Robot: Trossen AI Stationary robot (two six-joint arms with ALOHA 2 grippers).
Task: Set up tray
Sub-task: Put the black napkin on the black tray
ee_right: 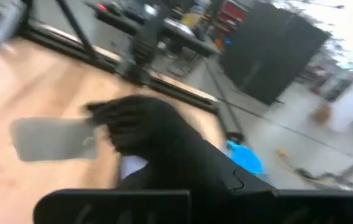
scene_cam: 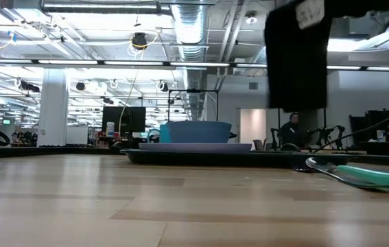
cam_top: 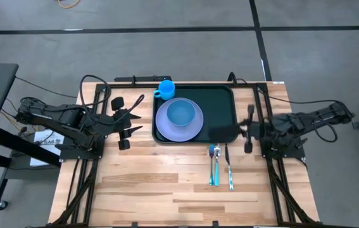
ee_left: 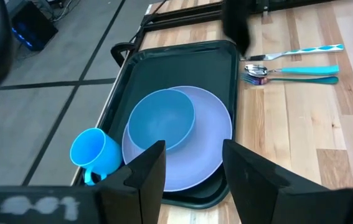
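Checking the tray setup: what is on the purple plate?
A round blue bowl sits on the round purple plate, which lies in the dark green plastic tray. The plate's surface beneath the bowl is hidden.

Even, bright overhead light from ceiling strip lamps (scene_cam: 112, 62), soft faint shadows on the worktop (cam_top: 166, 183), heavy motion blur across the right wrist view, nearby spoon (scene_cam: 359, 175) soft in the low view

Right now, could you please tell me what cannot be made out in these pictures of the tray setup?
- Right tool: a dark smear in the high view; the right wrist view is motion-blurred, so any held item is unclear.
- Cup: in the low view, hidden behind the bowl.
- Cutlery: the low view's right edge cuts it off; the types are too small in the high view.
- Tray: seen edge-on in the low view.
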